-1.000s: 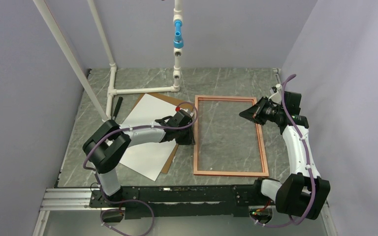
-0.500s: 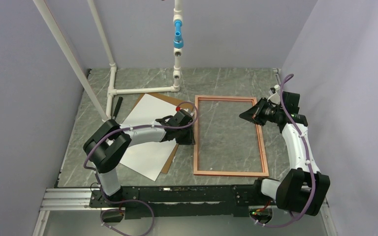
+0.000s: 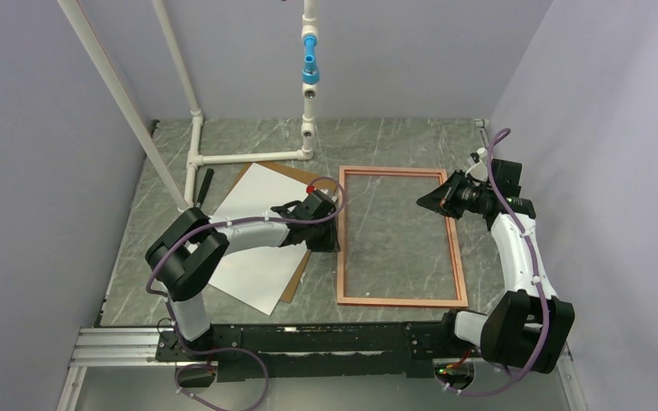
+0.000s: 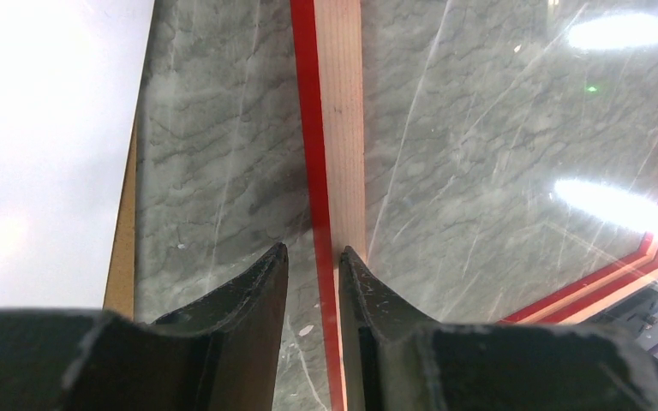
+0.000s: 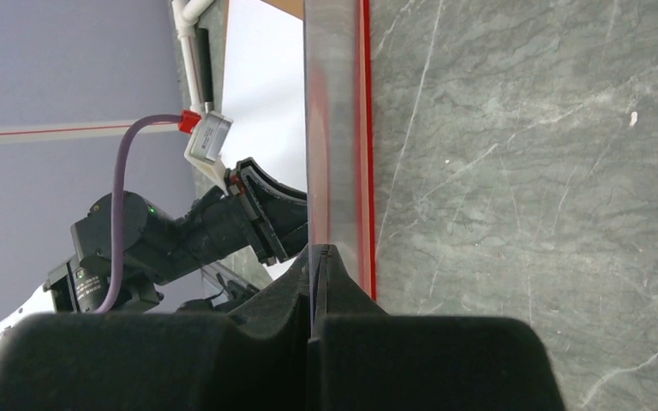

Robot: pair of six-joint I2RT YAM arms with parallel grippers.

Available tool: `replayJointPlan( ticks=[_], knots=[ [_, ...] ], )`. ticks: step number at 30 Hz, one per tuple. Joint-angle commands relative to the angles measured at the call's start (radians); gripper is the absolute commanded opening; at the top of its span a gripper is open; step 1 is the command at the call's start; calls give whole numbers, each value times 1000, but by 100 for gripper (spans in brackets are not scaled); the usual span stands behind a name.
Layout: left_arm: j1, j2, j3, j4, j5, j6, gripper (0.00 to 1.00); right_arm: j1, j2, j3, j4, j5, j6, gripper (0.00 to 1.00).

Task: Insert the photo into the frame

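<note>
Photo (image 3: 255, 195) and frame (image 3: 403, 300) both lie flat on the marbled tabletop (image 3: 394, 145), side by side but not together. The photo is on the left, white face up, resting on a brown backing board (image 3: 294, 278) whose edge peeks out at the sheet's far and right sides. The frame sits just right of that, pale wood face up, long sides running near to far, with a red strip showing along its outer edge. A glossy clear pane (image 4: 523, 154) inside it throws back the ceiling lights.

The left arm reaches across the photo, and the left pincer (image 4: 313, 261) is over the frame's left rail, about midway along it. Its fingers are partly spread. In the gap between them I see a sliver of tabletop and the rail's red edge, while the right-hand finger (image 4: 355, 274) covers the wood. I cannot tell whether the tips touch the rail.

The right pincer (image 5: 313, 257) is high over the frame's opening, close to the far right corner, pointing left. Its fingers are pressed together. A thin, greyish glossy strip with a red line along one side runs away from the tips; whether it is nipped between them I cannot tell.

White pipes (image 3: 248, 157) stand at the far left of the tabletop.
</note>
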Motion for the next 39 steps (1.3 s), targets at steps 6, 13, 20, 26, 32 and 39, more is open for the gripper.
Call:
replayJointPlan(
  ticks=[6,13,20,26,32,39],
  knots=[
    [-4,53,11,-47,-31,28,33,5,17,9,-55,85,-68,0],
    [-4,58,14,-48,-29,30,33,5,10,-3,-68,176,-85,0],
    [-4,61,19,-52,-26,33,32,9,39,-41,-42,209,-91,0],
    [-4,65,21,-50,-21,34,32,16,47,-46,-31,255,-97,7],
    [-4,66,21,-52,-20,36,32,26,64,-57,-7,258,-101,20],
    [-4,70,23,-56,-17,39,32,48,79,-47,-13,274,-123,46]
  ],
)
